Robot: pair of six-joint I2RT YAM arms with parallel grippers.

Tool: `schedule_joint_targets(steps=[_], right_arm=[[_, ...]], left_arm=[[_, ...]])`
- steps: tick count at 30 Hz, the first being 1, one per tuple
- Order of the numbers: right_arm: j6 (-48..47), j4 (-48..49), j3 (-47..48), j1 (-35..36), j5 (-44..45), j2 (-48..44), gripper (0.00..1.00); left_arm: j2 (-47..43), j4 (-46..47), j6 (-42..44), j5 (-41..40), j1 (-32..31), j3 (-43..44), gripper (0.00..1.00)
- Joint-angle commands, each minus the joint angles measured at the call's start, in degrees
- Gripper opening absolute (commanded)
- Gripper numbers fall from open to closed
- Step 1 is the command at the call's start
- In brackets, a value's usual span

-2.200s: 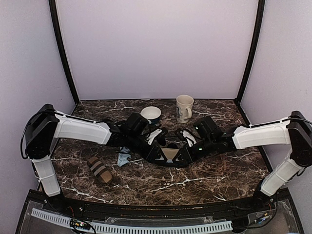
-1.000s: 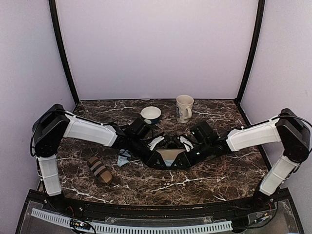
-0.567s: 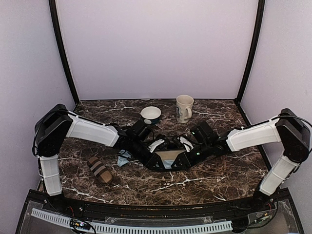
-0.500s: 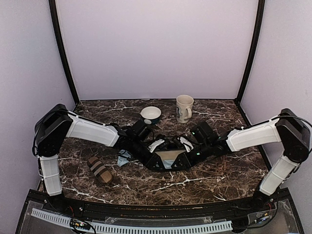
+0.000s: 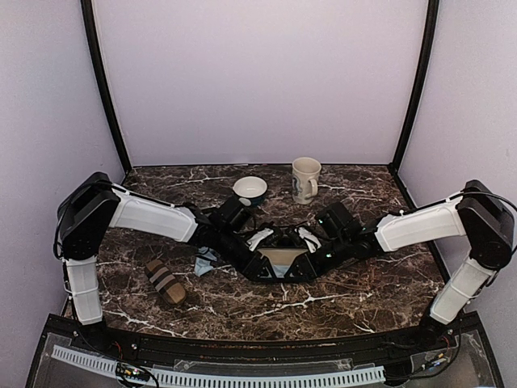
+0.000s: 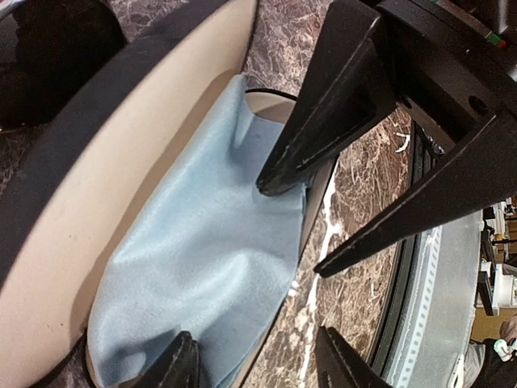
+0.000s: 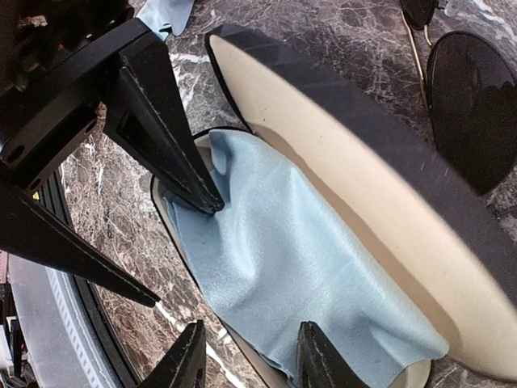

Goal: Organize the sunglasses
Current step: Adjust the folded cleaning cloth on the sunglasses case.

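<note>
We find no text, label, brand, number or sign that we can read in any view. The cream mug at the back of the bench carries some darker marking on its side, too small for us to tell whether it is lettering.

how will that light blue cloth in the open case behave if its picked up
Probably floppy: the light blue cloth lies in soft folds inside the cream-lined black oblong case, so it should drape, not hold shape. Likely very light, since it looks thin. It may bunch or slide on the smooth lining rather than lift cleanly.
</note>
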Motion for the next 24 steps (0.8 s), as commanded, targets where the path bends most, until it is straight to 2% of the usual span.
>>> schedule_joint_targets(steps=[1, 17, 24], right_arm=[[0.27, 0.62, -0.71, -0.31, 0.66, -2.9, 0.4], [1.03, -0.51, 1.37, -0.59, 1.72, -5.71, 0.39], [3.08, -1.05, 2.89, -3.0, 6.28, -9.4, 0.4]], left_arm=[[-2.81, 1.09, -0.52, 0.07, -0.21, 1.27, 0.51], [-7.92, -0.49, -0.05, -1.91, -0.21, 2.63, 0.51], [-11.57, -0.13, -1.24, -11.22, 1.3, 2.3, 0.53]])
